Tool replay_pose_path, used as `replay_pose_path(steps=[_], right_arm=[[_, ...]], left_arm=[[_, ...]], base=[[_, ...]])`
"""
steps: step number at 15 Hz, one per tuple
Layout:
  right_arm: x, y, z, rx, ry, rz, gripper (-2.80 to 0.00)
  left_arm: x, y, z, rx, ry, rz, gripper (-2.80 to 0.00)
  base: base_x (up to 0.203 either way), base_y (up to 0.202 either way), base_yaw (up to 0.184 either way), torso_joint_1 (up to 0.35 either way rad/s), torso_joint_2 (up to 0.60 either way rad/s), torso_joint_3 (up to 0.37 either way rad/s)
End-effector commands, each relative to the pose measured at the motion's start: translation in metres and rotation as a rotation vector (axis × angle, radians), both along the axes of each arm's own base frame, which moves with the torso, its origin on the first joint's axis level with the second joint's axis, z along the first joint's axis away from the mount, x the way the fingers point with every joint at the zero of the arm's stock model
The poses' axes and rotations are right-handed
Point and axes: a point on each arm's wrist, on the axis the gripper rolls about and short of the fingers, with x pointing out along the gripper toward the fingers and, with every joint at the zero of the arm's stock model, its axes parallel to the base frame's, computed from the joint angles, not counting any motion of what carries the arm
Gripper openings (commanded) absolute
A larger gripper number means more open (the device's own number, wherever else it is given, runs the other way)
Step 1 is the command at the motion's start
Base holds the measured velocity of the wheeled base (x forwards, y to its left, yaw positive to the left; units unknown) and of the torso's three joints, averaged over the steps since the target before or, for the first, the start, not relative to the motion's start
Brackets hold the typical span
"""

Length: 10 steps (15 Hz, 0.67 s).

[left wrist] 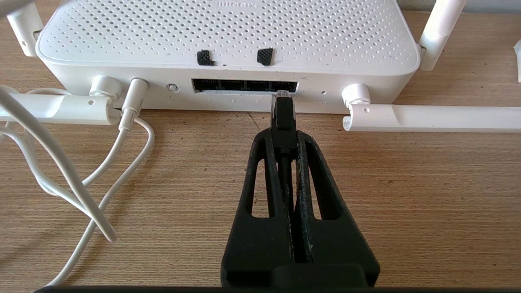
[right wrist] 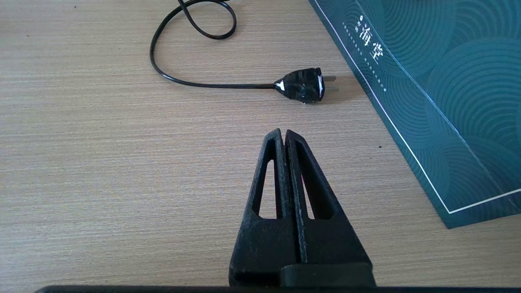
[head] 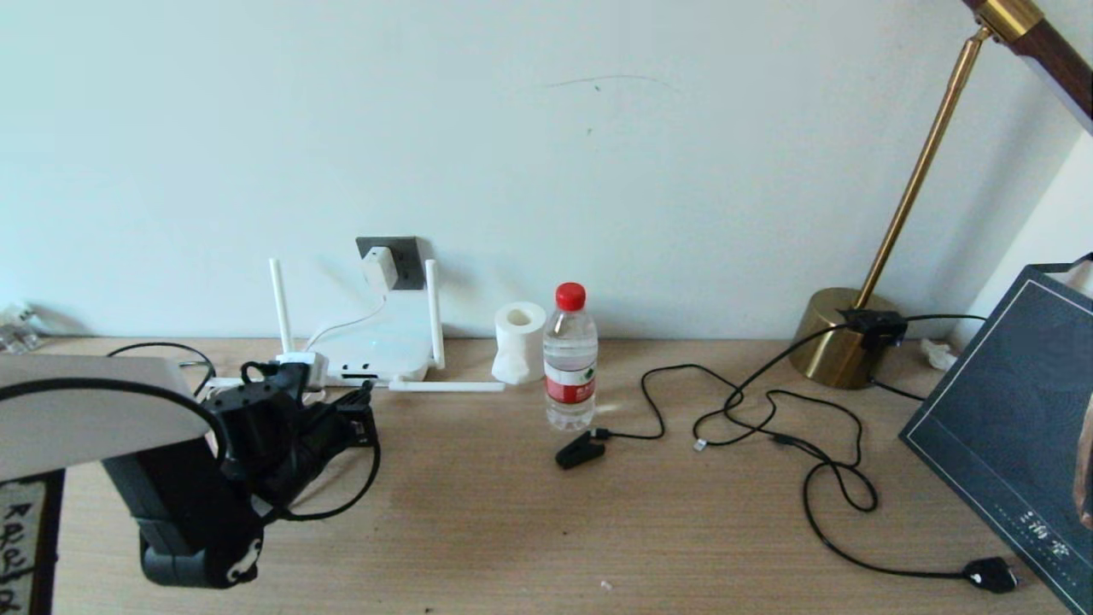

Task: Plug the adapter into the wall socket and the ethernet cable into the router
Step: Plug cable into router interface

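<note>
Plug of ethernet cable (left wrist: 283,112), clamped in left end effector (left wrist: 283,136), touches router (left wrist: 228,44) port row.

White adapter (head: 378,266) sits in grey wall socket (head: 401,256) above router (head: 380,354).

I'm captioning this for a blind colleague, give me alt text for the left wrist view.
The left gripper, shut on the ethernet cable, holds its clear tip at the router's row of dark ports. White cords loop over the wooden desk beside it.
</note>
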Motion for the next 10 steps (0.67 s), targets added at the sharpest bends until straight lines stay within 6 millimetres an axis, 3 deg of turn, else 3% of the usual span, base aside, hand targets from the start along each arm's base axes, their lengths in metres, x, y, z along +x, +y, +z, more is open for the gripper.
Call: replay_pose_path(steps=[1, 10], right_arm=[[0.0001, 0.0, 0.0, 0.0, 0.002, 0.001, -2.8], [0.0001, 0.0, 0.0, -0.001, 0.002, 0.0, -2.8]], left_arm=[[0.0002, 0.0, 0.003, -0.001, -0.015, 0.0, -2.8], [0.0007, 0.0, 0.001, -0.002, -0.01, 0.0, -2.8]], base=[[0.0, 0.0, 0.0, 0.0, 0.0, 0.0], [0.0, 0.0, 0.0, 0.0, 0.0, 0.0]])
